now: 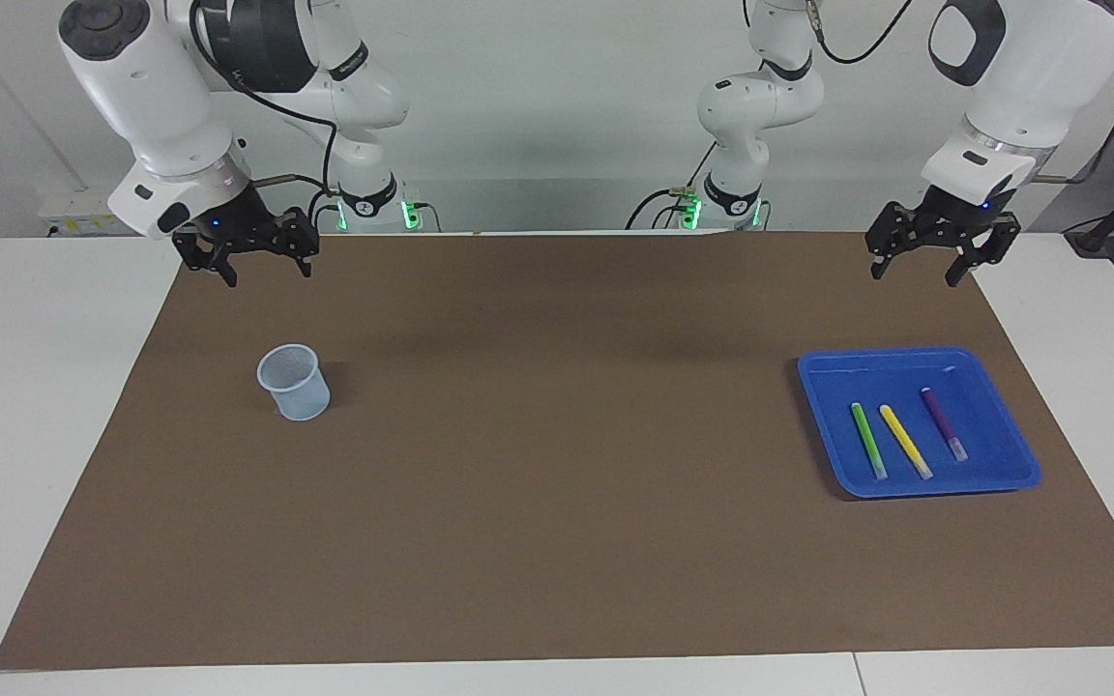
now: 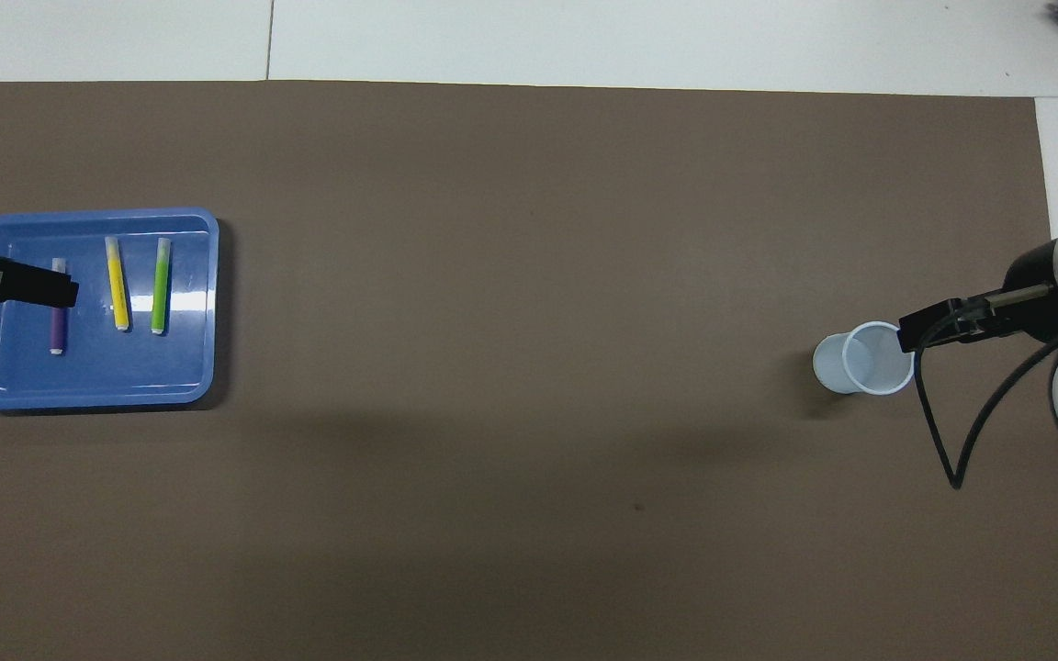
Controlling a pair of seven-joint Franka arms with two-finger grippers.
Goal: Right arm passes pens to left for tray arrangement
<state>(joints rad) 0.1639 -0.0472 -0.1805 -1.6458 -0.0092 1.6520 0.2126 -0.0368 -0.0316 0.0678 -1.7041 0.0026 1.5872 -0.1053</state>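
Three pens [image 1: 905, 440] lie roughly parallel in the tray [image 1: 828, 425], pale tips seemingly away from the robots; both claws, left claw [image 1: 934, 263] and right claw [image 1: 246, 259], hang apart, empty.

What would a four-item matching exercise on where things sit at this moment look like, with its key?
Things:
1. green pen
2. purple pen
3. cup
4. left hand

Places or states:
A. on the brown mat, toward the right arm's end
B. in the tray, on the side toward the cup
C. raised and open, holding nothing
D. in the tray, on the side away from the cup

Pairs: 1-B, 2-D, 3-A, 4-C
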